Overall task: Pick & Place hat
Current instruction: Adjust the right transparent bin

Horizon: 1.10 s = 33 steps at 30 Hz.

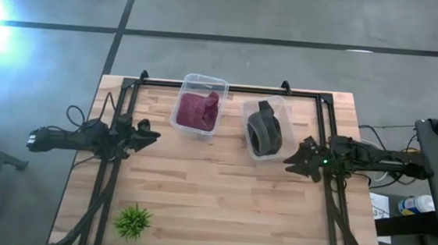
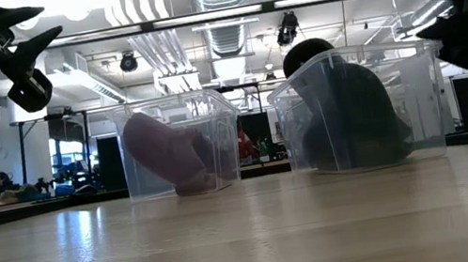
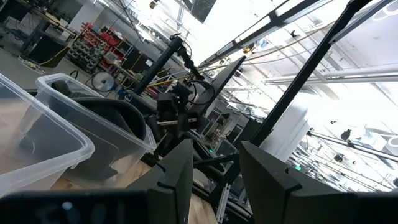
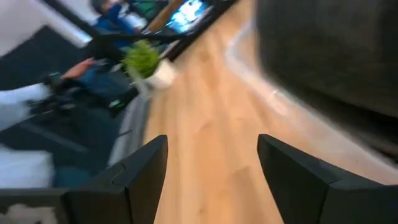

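a soft dark hat (image 1: 264,131) is sitting curled inside a clear plastic bin (image 1: 279,108) near the counter's (image 1: 213,200) far edge, just beside the right gripper (image 1: 304,158), whose fingers are spreading wide. the left gripper (image 1: 149,136) is hanging empty, fingers narrowly parted, near a second bin (image 1: 203,82) holding a maroon hat (image 1: 197,109).

pale planked wooden desk (image 1: 221,193): smooth, satin sheen in low view | two clear plastic bins (image 1: 199,104) (image 1: 266,127): glossy, see-through | maroon cloth hat (image 1: 198,109): soft, matt | dark grey cloth hat (image 1: 264,131): matt | small green plant (image 1: 133,221): spiky, plastic-looking | black desk frame (image 1: 226,87): matt metal | floor (image 1: 290,18): grey concrete, dull sheen
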Tool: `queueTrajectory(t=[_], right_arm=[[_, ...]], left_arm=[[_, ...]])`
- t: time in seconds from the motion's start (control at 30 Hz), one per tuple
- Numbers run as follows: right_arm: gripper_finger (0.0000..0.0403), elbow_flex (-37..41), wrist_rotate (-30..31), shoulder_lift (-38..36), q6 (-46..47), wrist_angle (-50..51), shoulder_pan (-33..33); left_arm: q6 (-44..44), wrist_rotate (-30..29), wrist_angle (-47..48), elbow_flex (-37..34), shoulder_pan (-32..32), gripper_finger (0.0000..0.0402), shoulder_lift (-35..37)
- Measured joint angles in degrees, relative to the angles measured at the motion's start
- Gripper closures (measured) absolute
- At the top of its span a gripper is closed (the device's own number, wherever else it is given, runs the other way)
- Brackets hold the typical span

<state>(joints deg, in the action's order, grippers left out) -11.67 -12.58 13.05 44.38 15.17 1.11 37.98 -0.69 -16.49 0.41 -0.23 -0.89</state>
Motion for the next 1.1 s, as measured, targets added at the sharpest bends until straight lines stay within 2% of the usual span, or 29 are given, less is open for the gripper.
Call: queueTrajectory(t=[0.17, 0.53, 0.9, 1.1], right_arm=[[0.0156, 0.65, 8.26, 6.02, -0.87, -1.53, 0.04], [0.0156, -2.41, 9.81, 21.15, -4.7, -16.1, 0.02], [0.0156, -8.42, 9.94, 36.19, -5.78, -17.19, 0.02], [0.0156, -15.56, 9.84, 45.37, -7.55, -17.5, -0.48]], left_arm=[[0.0, 0.0, 0.0, 0.0, -0.02, 0.0278, 0.01], [0.0, 0.0, 0.02, -0.02, -0.02, 0.0278, 0.84], [0.0, 0.0, 0.02, -0.04, -0.02, 0.0278, 0.9], [0.0, 0.0, 0.04, -0.07, -0.02, 0.0278, 0.9]])
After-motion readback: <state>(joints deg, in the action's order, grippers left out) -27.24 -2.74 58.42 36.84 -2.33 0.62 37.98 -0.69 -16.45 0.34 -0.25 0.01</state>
